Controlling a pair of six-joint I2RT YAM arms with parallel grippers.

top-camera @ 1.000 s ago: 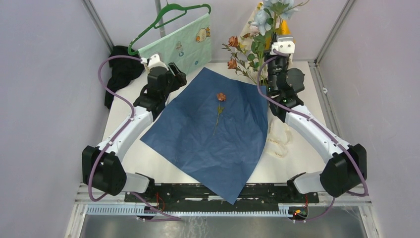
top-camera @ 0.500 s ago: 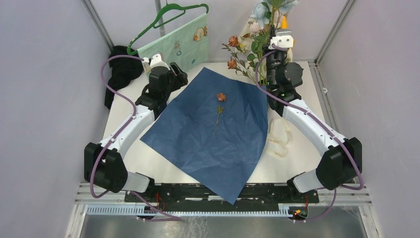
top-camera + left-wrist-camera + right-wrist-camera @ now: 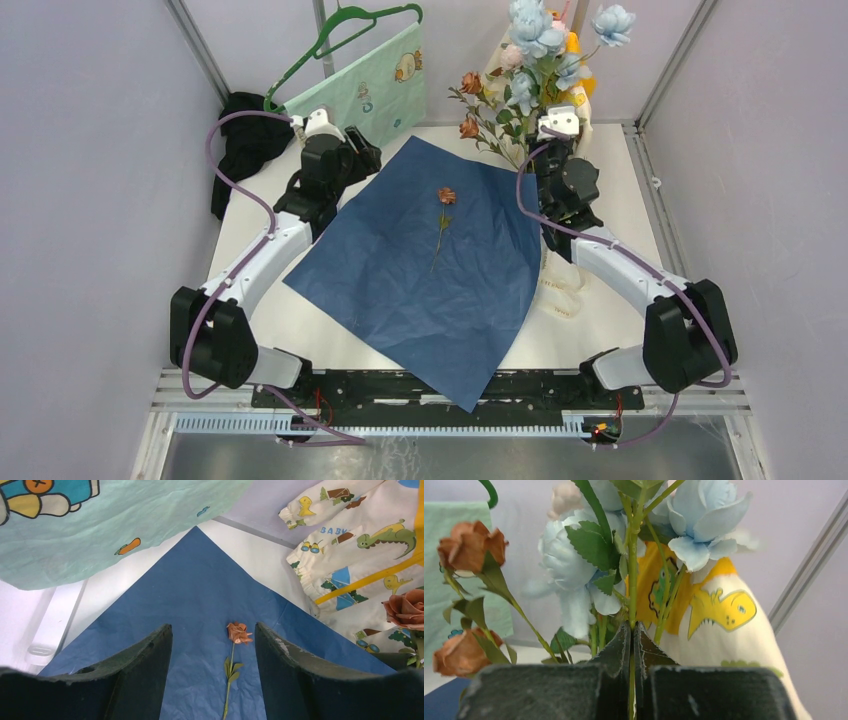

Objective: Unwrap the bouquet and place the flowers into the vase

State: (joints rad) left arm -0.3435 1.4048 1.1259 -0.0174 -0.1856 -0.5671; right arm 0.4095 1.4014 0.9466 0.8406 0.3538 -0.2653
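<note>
1. Cloth in a black heap sits at the far-left corner of the bench, well apart from the work, and a green garment hangs beside it
2. The left tool hovers over the far-left edge of the wrapping paper, jaws spread and holding nothing. Its wrist view frames the loose flower between the two fingers, farther out on the sheet and untouched, so I judge it is lined up for that stem
3. The wrapping paper lies opened flat, dark side up, across the middle of the bench, so the unwrapping looks done. The loose flower, rust-orange, rests on it with its head toward the far side
4. The right tool has its jaws pressed together, pinching the flowers low on a green stem. The blooms stand upright above it at the far right, probably held so for the stems to go down into the vase
5. The vase itself I cannot pick out; the right arm may hide it. A cream ribbon lies just right of the paper
</note>
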